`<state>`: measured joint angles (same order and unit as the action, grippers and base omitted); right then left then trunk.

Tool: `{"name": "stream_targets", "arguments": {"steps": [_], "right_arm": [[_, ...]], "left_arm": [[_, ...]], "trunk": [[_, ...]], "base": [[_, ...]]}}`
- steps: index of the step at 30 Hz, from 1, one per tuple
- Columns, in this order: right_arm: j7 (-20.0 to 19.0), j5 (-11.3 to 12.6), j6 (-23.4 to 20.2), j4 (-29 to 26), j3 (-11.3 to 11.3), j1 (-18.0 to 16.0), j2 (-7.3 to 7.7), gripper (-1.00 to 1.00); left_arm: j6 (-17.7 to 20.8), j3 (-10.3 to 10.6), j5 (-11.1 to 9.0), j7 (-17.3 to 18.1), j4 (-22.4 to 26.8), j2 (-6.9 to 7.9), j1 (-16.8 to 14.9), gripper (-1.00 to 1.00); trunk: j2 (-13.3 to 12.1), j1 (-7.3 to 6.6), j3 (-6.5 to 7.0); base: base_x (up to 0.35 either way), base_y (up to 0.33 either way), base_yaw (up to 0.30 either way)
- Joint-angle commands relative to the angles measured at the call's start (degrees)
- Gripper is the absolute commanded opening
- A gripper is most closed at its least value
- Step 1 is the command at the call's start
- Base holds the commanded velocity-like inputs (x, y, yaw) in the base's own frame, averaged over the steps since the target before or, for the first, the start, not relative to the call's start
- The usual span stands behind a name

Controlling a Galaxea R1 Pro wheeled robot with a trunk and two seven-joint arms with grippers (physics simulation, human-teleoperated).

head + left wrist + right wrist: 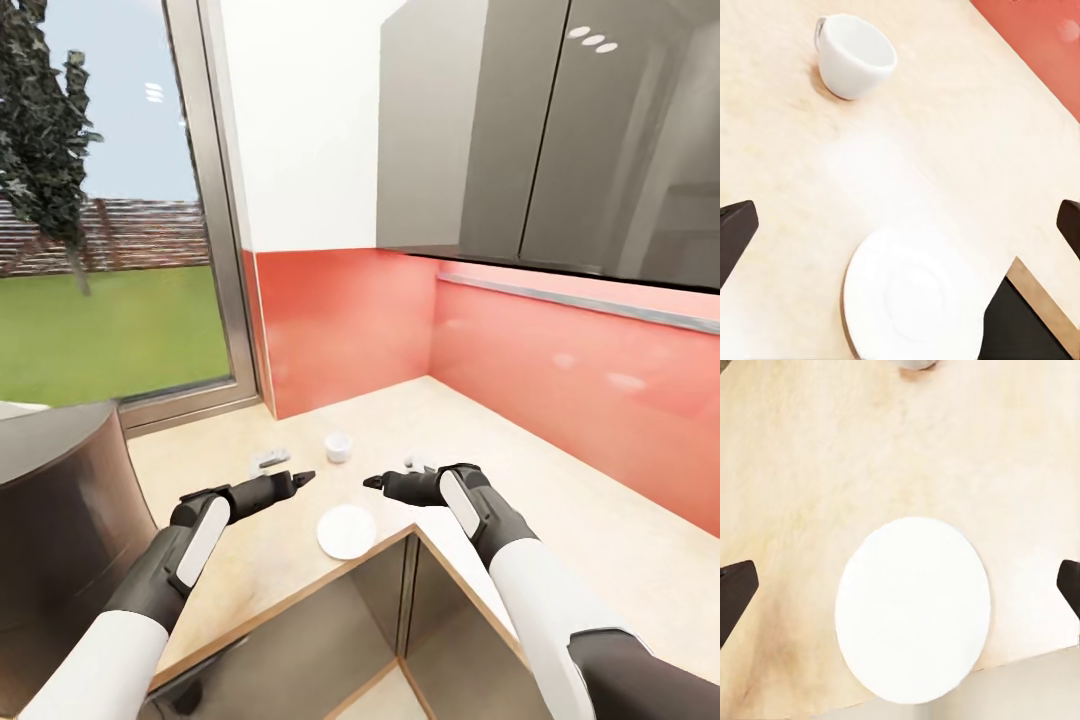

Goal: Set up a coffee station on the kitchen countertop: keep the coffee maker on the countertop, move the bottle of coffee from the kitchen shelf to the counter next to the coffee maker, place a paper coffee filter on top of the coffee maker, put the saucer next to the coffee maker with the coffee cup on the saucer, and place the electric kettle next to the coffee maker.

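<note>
1. Nearest the robot, the saucer [346,530] lies flat on the countertop [600,520], right at the inner corner edge where the counter steps back. It looks thin, rigid and breakable; with its low rim flush to the surface, a pinch across the edge would likely work best, perhaps where it nears the counter's lip.
2. Just above it hover the left gripper [300,480] and right gripper [375,483], tips facing each other. In both wrist views the fingers sit at the far sides, so both are spread wide and hold nothing.
3. Farther back, near the red backsplash [350,320], the coffee cup [338,447] stands upright, well apart from the saucer. It looks light, smooth and slippery; the rim or the small handle seem the likely holds.
</note>
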<state>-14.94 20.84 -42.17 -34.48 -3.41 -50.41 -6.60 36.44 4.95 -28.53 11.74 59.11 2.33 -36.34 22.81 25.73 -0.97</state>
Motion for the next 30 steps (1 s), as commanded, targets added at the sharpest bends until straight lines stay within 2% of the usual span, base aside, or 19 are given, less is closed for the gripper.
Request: {"name": "stream_targets", "arguments": {"steps": [1,5,9,14,23,25,30], "right_arm": [[-0.18,-0.18,-0.21,-0.03,-0.02,-0.02,0.01,1.0],[-0.18,-0.25,-0.26,0.15,-0.02,-0.02,0.04,1.0],[-0.18,-0.35,-0.23,2.55,-0.02,-0.03,0.09,1.0],[-0.18,-0.36,-0.2,3.59,-0.02,-0.02,0.09,1.0],[-0.37,-0.28,-0.12,8.26,-0.1,-0.01,0.03,1.0],[-1.75,-0.34,-0.11,10.25,-0.17,0.03,-0.01,1.0],[-4.11,-0.36,-0.11,11.39,-0.27,0.04,-0.06,1.0]], "left_arm": [[0.21,0.06,-0.12,0.04,0.0,0.04,-0.04,1.0],[0.21,0.06,-0.12,0.04,-0.1,0.04,-0.04,1.0],[0.21,0.06,-0.1,0.04,-0.41,0.01,-0.04,1.0],[0.1,0.03,-0.31,0.11,-2.69,-0.04,-0.04,1.0],[-0.05,0.13,-1.92,0.04,-6.84,-0.11,-0.04,1.0],[-0.05,0.14,-2.62,0.11,-8.68,-0.44,-0.04,1.0],[-0.12,0.15,-3.21,0.34,-9.13,-0.81,-0.04,1.0]], "trunk": [[0.11,0.05,-0.1],[0.11,0.05,-0.1],[0.11,0.05,-0.1],[0.11,0.05,-0.1],[0.11,0.05,-0.1],[0.11,0.05,-0.1],[0.11,0.05,-0.1]], "base": [[0.178,0.0,0.0],[0.073,0.0,0.0],[0.02,0.0,0.0],[0.103,0.0,0.0],[0.015,0.0,0.0],[0.0,0.0,0.0],[0.0,0.0,0.0]]}}
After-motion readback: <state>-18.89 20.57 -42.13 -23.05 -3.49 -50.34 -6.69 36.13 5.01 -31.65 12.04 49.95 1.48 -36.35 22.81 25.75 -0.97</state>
